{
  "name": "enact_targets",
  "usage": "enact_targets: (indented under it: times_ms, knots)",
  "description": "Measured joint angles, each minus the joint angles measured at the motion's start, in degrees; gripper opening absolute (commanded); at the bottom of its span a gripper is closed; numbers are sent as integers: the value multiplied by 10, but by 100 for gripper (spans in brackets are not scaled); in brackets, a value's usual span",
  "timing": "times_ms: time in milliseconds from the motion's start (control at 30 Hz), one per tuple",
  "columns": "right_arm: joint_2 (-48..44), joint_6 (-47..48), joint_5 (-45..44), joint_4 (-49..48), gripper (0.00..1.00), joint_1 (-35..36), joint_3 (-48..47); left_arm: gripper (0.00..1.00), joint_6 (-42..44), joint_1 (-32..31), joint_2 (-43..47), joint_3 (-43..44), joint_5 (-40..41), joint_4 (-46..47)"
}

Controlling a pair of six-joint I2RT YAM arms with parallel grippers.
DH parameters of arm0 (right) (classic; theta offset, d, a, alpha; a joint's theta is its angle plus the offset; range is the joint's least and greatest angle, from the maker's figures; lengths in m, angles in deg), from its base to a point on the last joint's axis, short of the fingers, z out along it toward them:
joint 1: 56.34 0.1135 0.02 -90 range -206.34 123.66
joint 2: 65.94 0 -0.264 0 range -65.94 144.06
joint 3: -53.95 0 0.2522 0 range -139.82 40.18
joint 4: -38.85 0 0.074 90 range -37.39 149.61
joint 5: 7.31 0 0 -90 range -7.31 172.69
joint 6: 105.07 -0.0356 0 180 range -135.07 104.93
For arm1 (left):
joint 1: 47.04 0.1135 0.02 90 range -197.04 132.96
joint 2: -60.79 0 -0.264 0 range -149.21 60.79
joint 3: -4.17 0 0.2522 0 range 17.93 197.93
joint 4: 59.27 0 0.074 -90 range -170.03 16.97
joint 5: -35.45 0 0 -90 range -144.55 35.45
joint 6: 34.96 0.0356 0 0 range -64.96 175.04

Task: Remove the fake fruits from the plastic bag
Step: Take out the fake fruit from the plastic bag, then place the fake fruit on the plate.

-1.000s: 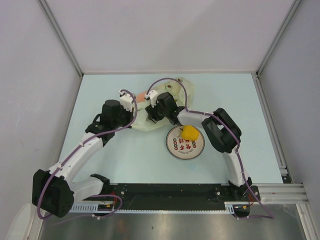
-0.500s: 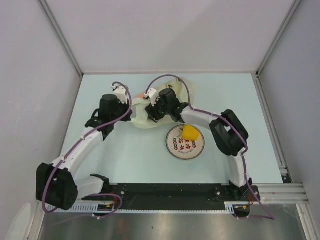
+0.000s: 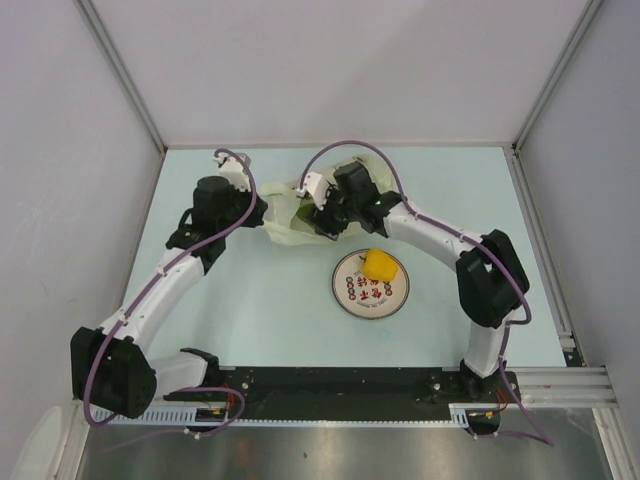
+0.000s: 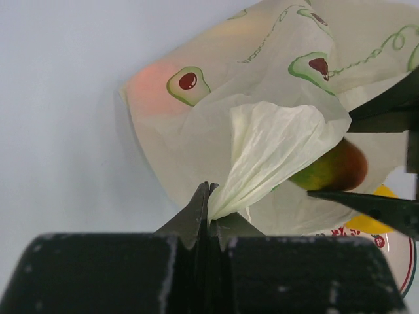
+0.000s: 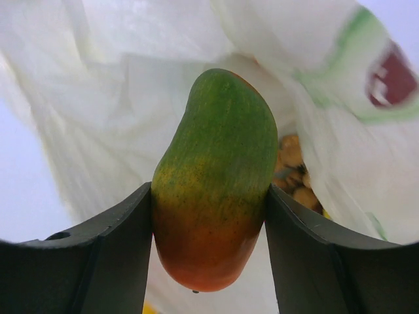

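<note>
The pale cream plastic bag (image 3: 283, 222) lies at the back middle of the table. My left gripper (image 3: 262, 207) is shut on a bunched fold of the bag (image 4: 262, 98), pinched at the fingertips (image 4: 211, 191). My right gripper (image 3: 306, 216) is at the bag's mouth, shut on the green-red mango (image 5: 216, 183), which also shows in the left wrist view (image 4: 330, 167). A brown cluster (image 5: 294, 173) lies in the bag behind the mango. A pink-orange shape (image 4: 154, 88) shows through the bag. A yellow fruit (image 3: 379, 265) sits on the plate.
The round white plate (image 3: 350, 290) with red marks lies right in front of the bag, near the middle of the table. Grey walls stand left, right and behind. The arm bases and a black rail sit at the near edge.
Both wrists have moved towards the back of the table. The left gripper has pulled the bag's edge up and back. The mango now shows at the bag's mouth in the right gripper.
</note>
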Motion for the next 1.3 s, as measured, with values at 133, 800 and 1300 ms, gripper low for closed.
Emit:
enact_targets:
  times_ms: [133,800,1300]
  knots:
    - [-50,30,34,51,7,-30,2,0,-3,0,4,-9,-2,10]
    - [-454,358,150,254,6,-83,370,0,-6,-9,21,-38,-29,9]
    - [-518,484,126,193,13,-84,501,0,-5,-9,21,-38,-33,10]
